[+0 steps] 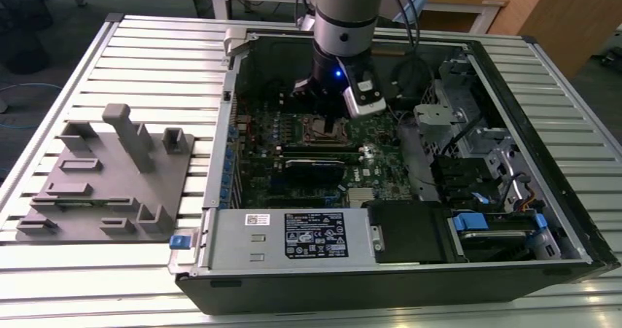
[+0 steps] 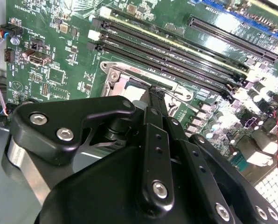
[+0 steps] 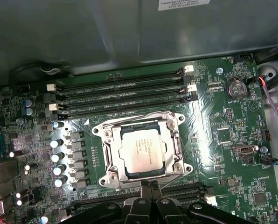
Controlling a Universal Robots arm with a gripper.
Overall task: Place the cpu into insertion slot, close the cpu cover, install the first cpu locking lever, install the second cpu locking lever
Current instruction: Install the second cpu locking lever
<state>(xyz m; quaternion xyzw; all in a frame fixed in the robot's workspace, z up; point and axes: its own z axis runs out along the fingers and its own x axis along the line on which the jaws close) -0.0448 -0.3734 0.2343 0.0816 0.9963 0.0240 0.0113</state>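
The hand [image 3: 149, 186], fingertips pressed together, hovers just beside the silver cover [image 3: 112, 150], which lies shut around the chip [image 3: 142, 151] seated flat on the green board [image 3: 209, 140] inside the open computer case [image 1: 389, 280] on the counter [image 1: 146, 51].

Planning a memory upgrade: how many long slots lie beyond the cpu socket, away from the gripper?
4 memory slots, parallel, side by side between the cpu and the case wall. More on the gripper's side are partly hidden.
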